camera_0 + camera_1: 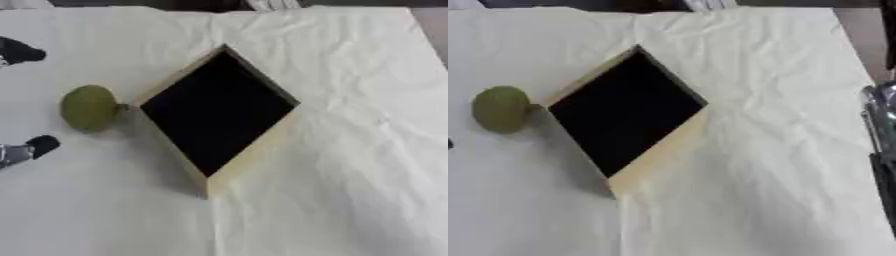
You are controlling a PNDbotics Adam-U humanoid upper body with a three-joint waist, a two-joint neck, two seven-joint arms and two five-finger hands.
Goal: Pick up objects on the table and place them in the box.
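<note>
- Covering the whole tabletop [350,165] is a creased white cloth, its wrinkles running past the box on every side.
- Sitting near the middle is the wooden box [254,155], turned corner-on like a diamond, with a dark interior where nothing can be made out.
- Lying just beside the box's left corner is a round olive-green fruit [88,107], its stub end pointing at the rim; whether it touches I cannot tell.
- Showing at the left edge is the left hand [19,51], with two dark fingers [42,145] spread well apart, above and below the fruit, holding nothing.
- A dark and silver part at the right edge of the right eye view may be the right arm; I cannot tell its fingers.
- Closing carelessly could nudge the round fruit, rolling it away, or shove the box.
</note>
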